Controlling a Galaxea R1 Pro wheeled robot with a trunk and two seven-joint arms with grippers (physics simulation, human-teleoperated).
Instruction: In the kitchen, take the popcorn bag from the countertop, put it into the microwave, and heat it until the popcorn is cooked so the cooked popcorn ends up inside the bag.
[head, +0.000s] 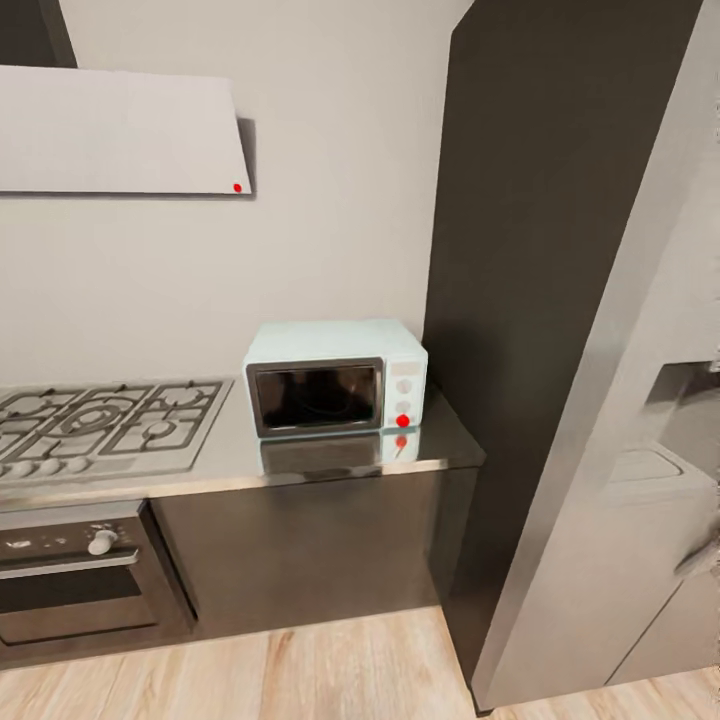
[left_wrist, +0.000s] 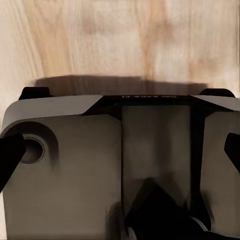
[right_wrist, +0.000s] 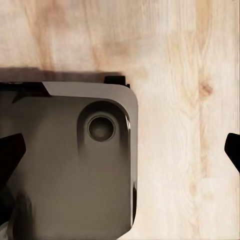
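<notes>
the small pale mint-blue boxy microwave sits at the right end of the long grey glossy worktop, its door closed and its dark glass window and white knob panel with a red dot facing the room; its long side runs along the back wall. just to its right a tall dark cabinet panel rises, with a big grey fridge beside that. to its left, apart from it, a steel gas hob lies in the worktop, a white slanted hood hangs above, and a built-in black-and-steel oven sits under the hob. both wrist views look down on the robot's grey base over the light wood floor. in each, dark fingertips stand far apart at opposite edges: left pincer and right pincer are released, grasping nothing.
</notes>
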